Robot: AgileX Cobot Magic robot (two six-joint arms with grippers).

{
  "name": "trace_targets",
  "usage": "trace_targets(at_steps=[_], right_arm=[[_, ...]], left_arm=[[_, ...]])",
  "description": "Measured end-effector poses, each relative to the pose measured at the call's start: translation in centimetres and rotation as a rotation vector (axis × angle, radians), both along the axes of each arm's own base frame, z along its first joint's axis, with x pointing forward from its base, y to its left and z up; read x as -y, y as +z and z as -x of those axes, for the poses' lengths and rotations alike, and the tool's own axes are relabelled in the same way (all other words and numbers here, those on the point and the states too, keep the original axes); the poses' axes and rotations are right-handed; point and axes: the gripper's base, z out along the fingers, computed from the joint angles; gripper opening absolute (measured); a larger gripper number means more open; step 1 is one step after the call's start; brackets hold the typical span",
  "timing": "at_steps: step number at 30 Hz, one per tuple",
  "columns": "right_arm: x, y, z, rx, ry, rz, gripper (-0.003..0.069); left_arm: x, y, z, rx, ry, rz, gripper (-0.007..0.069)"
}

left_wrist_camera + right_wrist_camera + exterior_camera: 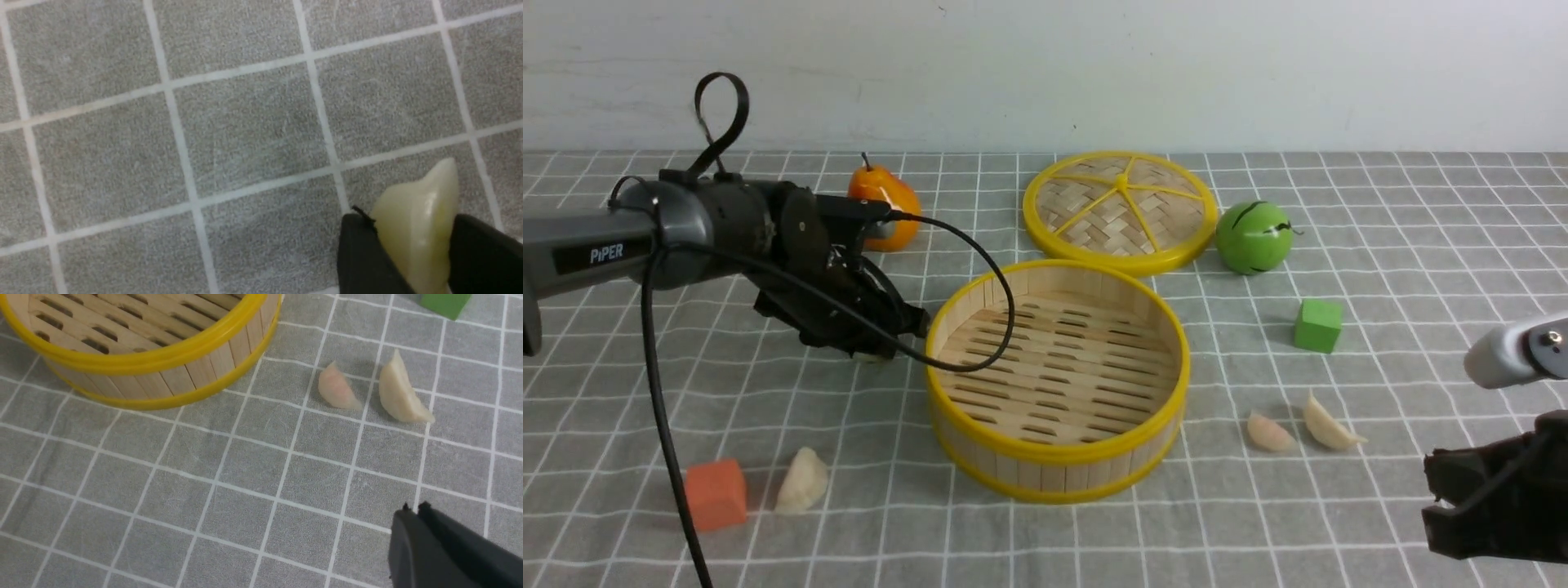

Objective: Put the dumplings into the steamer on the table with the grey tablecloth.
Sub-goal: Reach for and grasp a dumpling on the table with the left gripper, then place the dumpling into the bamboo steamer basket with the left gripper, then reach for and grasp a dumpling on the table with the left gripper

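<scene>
The steamer (1058,457) stands empty on the grey tablecloth (1258,523); its wall also shows in the right wrist view (163,381). My left gripper (876,353) sits just left of the steamer, above the cloth, shut on the pale green dumpling (421,228). A cream-white dumpling (802,480) lies front left. A pinkish dumpling (1269,433) and a cream-white dumpling (1327,425) lie right of the steamer, also seen in the right wrist view (337,390) (400,396). My right gripper (413,508) is shut and empty at the front right, short of these two.
The woven lid (1121,211) lies behind the steamer. An orange toy fruit (886,208) and a green ball (1254,237) stand at the back. A green cube (1318,325) is on the right, an orange cube (716,493) front left. My left arm's cable (988,269) hangs over the steamer.
</scene>
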Motion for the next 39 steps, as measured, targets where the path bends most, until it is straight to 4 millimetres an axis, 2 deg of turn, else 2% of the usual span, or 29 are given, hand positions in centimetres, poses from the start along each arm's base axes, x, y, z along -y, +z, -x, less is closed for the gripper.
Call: trace_targets(at_steps=[4, 6, 9, 10, 11, 14, 17, 18, 19, 22, 23, 24, 25, 26, 27, 28, 30, 31, 32, 33, 35, 37, 38, 39], right_arm=[[0.0, 0.0, 0.0, 0.005, 0.0, -0.002, 0.0012], [-0.1, 0.2, -0.1, 0.025, -0.001, -0.009, 0.0012], [-0.1, 0.4, -0.3, 0.048, 0.0, -0.016, 0.0013], [-0.1, 0.4, -0.3, 0.061, 0.001, -0.016, 0.0014], [-0.1, 0.5, -0.4, 0.064, 0.002, -0.014, 0.0015], [-0.1, 0.5, -0.4, 0.071, 0.003, -0.014, 0.0019], [-0.1, 0.5, -0.4, 0.071, 0.003, -0.014, 0.0022], [-0.1, 0.5, -0.4, 0.071, 0.003, -0.014, 0.0022], [-0.1, 0.5, -0.4, 0.071, 0.003, -0.014, 0.0022], [-0.1, 0.5, -0.4, 0.071, 0.003, -0.014, 0.0022], [-0.1, 0.5, -0.4, 0.071, 0.003, -0.014, 0.0025], [-0.1, 0.5, -0.4, 0.071, 0.003, -0.014, 0.0025], [-0.1, 0.5, -0.4, 0.075, 0.007, -0.004, 0.0028], [-0.1, 0.5, -0.4, 0.075, 0.007, -0.004, 0.003], [-0.1, 0.5, -0.4, 0.075, 0.007, -0.004, 0.003], [-0.1, 0.5, -0.4, 0.075, 0.007, -0.004, 0.0032], [0.0, 0.5, -0.4, 0.078, 0.01, 0.003, 0.0032], [0.0, 0.5, -0.4, 0.078, 0.01, 0.004, 0.0032], [0.0, 0.5, -0.4, 0.079, 0.011, 0.007, 0.0032], [0.0, 0.5, -0.4, 0.079, 0.011, 0.008, 0.0032], [0.0, 0.5, -0.4, 0.079, 0.011, 0.008, 0.0032], [0.0, 0.5, -0.4, 0.079, 0.011, 0.006, 0.0033], [0.0, 0.5, -0.4, 0.078, 0.01, 0.005, 0.0033], [-0.1, 0.5, -0.4, 0.073, 0.007, -0.003, 0.0033]], left_arm=[[0.4, 1.4, 0.7, -0.013, -0.013, 0.001, 0.0247], [1.9, 5.1, 1.6, 0.046, -0.036, 0.027, 0.0246], [3.6, 8.0, 2.4, 0.109, -0.052, 0.076, 0.0246], [5.5, 9.5, 3.2, 0.146, -0.079, 0.116, 0.0246], [6.3, 9.8, 3.4, 0.16, -0.094, 0.128, 0.0246], [8.7, 8.3, 3.5, 0.157, -0.124, 0.149, 0.0246], [9.7, 4.8, 2.6, 0.129, -0.129, 0.133, 0.0246], [9.8, 3.1, 2.2, 0.108, -0.126, 0.122, 0.0246], [9.9, 2.5, 2.2, 0.097, -0.124, 0.119, 0.0253], [9.9, 2.6, 2.1, 0.107, -0.124, 0.121, 0.0316], [9.9, 3.2, 2.1, 0.115, -0.125, 0.126, 0.0389], [9.9, 3.7, 2.2, 0.112, -0.123, 0.129, 0.0427], [9.8, 5.0, 2.6, 0.092, -0.121, 0.132, 0.0488], [9.7, 6.0, 2.9, 0.084, -0.119, 0.134, 0.0523], [9.7, 6.2, 3.0, 0.082, -0.119, 0.135, 0.0523], [9.2, 9.4, 4.1, 0.078, -0.129, 0.127, 0.0566], [8.4, 12.5, 5.5, 0.094, -0.133, 0.118, 0.0574], [8.2, 13.2, 5.9, 0.096, -0.132, 0.115, 0.0573], [7.4, 15.4, 7.5, 0.091, -0.126, 0.102, 0.0568], [6.8, 16.4, 8.6, 0.077, -0.12, 0.089, 0.0556], [5.7, 16.5, 10.6, 0.017, -0.096, 0.059, 0.0525], [4.9, 14.3, 11.8, -0.054, -0.065, 0.01, 0.0482], [4.8, 14.0, 11.9, -0.063, -0.062, 0.009, 0.0478], [4.3, 11.5, 12.3, -0.106, -0.042, -0.032, 0.0451]])
